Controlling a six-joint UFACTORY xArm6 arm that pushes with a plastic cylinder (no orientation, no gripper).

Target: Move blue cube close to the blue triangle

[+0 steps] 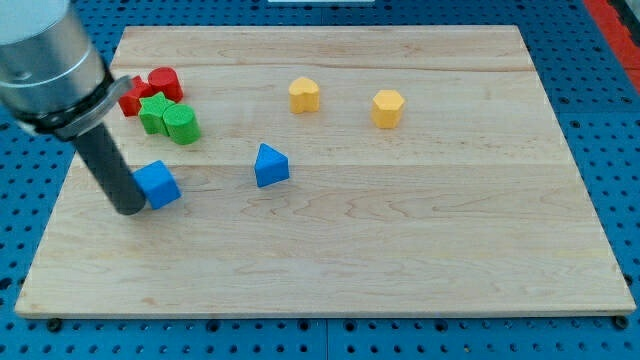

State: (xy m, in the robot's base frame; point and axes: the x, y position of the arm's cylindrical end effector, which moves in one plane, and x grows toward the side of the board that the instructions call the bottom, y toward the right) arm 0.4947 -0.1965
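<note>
Your rod's tip sits at the view's left, touching or just beside the blue cube on its left face. No end effector fitted, just the bare rod, holding nothing. The cube is rotated, one corner toward the view's bottom; no long axis to call. Above it, a tight cluster: two red blocks and two green blocks, shapes hard to make out. To the cube's right, well apart, the blue triangle, apex up. Farther right, two yellow blocks near the view's top. The bench is a light wood board on blue pegboard.
</note>
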